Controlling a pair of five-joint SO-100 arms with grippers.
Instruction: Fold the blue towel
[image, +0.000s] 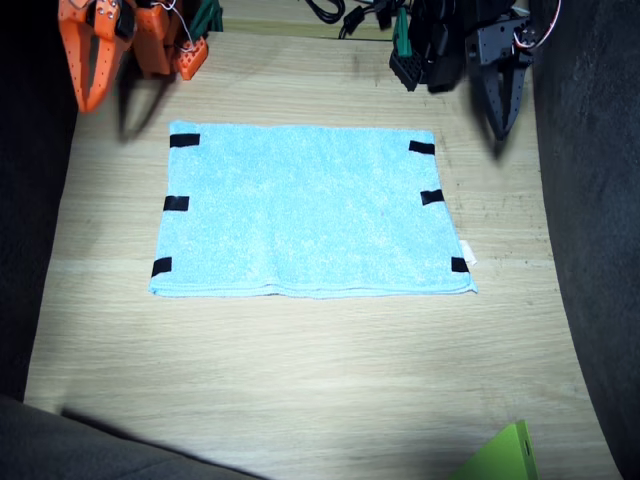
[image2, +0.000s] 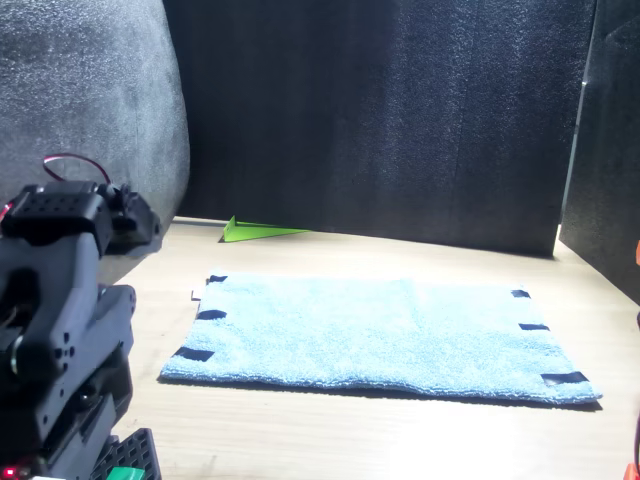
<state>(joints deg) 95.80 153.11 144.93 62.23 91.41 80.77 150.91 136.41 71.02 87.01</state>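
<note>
The blue towel (image: 310, 212) lies flat and spread out on the wooden table, with black tape patches along both short edges and a tiny white tag at one corner. In the front view the blue towel (image2: 385, 335) stretches across the middle of the table. My right gripper (image: 92, 100), orange, hangs beyond the towel's far corner with its jaws together and nothing in them. On the other side my left gripper (image: 502, 128), black, points down just past the opposite far corner, also closed and empty. Neither touches the cloth.
A bright green flat object (image: 505, 455) lies at the table's near corner, also visible as a green object (image2: 255, 232) in the front view. Dark foam walls (image2: 380, 110) enclose the table. The left arm's black body (image2: 60, 330) fills the front view's lower corner.
</note>
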